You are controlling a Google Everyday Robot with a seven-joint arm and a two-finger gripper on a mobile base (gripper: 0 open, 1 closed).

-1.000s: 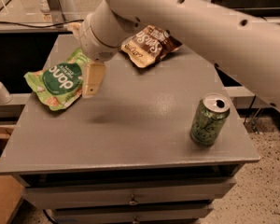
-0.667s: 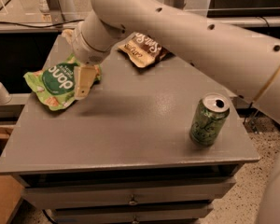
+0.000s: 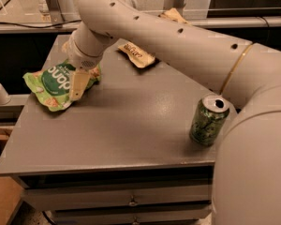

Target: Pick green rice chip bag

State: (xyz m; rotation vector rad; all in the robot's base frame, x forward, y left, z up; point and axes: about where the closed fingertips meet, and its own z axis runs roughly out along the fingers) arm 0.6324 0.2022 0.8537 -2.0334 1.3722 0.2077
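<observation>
Now your robot's hand (image 3: 79, 81) sits low over the right edge of the crinkly light green rice chip bag (image 3: 49, 81), which lies flat near the left edge of the grey worktop (image 3: 131, 125). You cannot tell how far the hand is open, or whether it grips anything. Expect the bag to be light, soft and slippery. Pinch a raised fold gently, since the chips inside likely crush.

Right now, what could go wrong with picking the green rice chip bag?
The gripper sits on the right end of the green rice chip bag, not its middle, so the bag might slip free.
The bag lies by the left edge of the table; a nudge could push it off.
The green can stands close to the arm; a swing might topple it.
</observation>
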